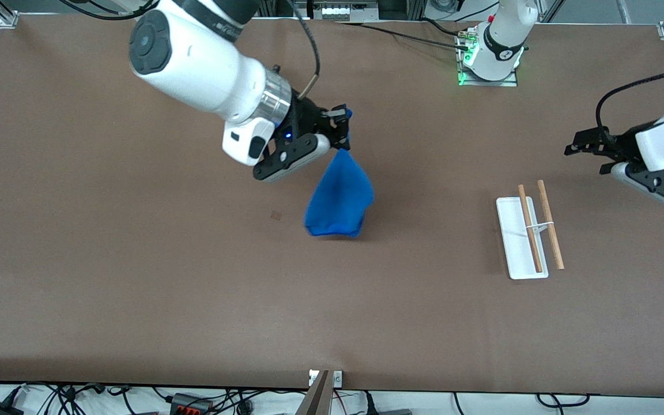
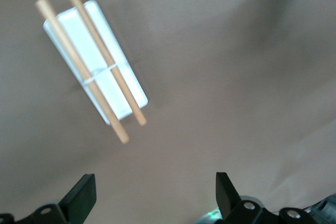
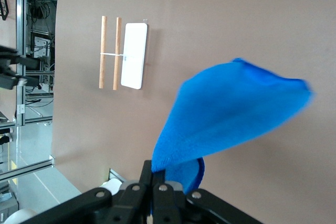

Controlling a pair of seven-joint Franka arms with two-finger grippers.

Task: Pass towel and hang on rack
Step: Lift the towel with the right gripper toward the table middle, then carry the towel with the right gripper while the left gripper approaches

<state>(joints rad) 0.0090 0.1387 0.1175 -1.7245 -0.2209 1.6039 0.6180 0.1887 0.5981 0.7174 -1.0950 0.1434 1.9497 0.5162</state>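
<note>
A: Front view, read from its left edge across: what comes first?

B: First the right arm, white and bulky, reaching over the brown counter. Its black two-finger right hand is pinched fully shut on the top corner of a small bright royal-blue soft towel. The cloth hangs from that corner in a loose cone over the middle of the counter; whether its lower edge touches the surface I cannot tell.

A: And further along?

B: Toward the left arm's end of the counter stands the rack, well apart from the towel: a flat white rectangular base, a thin white support, and two parallel light-brown wooden rods. Nothing hangs on it. Last comes the left hand, its fingers spread wide and holding nothing, hovering just off the rack's end farthest from the front camera. That arm is moving.

A: So which step is this?

B: My judgement is the pass: the towel is lifted but not yet handed over.

A: How should that go well?

B: Probably carry the cloth toward the left hand, high enough that it hangs free. Offer a stretch of edge away from the pinched corner, so the open fingers can close on fabric alone. The right hand should release only once that second grip is firm.
</note>
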